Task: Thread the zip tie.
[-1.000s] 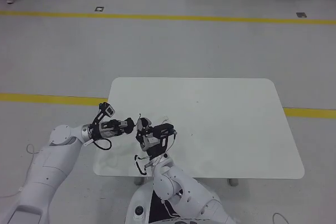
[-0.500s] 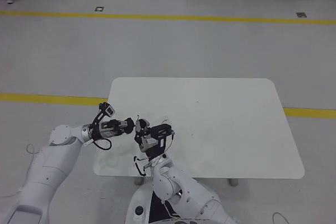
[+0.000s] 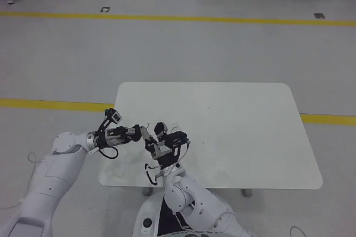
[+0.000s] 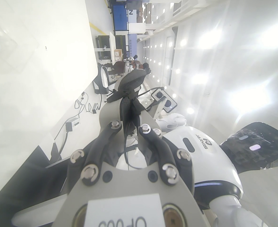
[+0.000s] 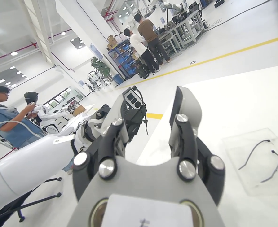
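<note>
The left gripper [image 4: 130,90] has its two fingers pressed together on a thin black zip tie [image 4: 127,140]. The strip runs from between the fingers back toward the gripper's base. In the top view, this gripper hangs over the white table [image 3: 237,112]. It is near the table's left edge, left of the middle of the frame. The right gripper [image 5: 150,98] is just beside it and faces it. Its fingers are wide apart and hold nothing. A clear tray [image 5: 247,185] lies flat on the table. Two spare zip ties [image 5: 253,151] lie on the tray, side by side and not touching.
</note>
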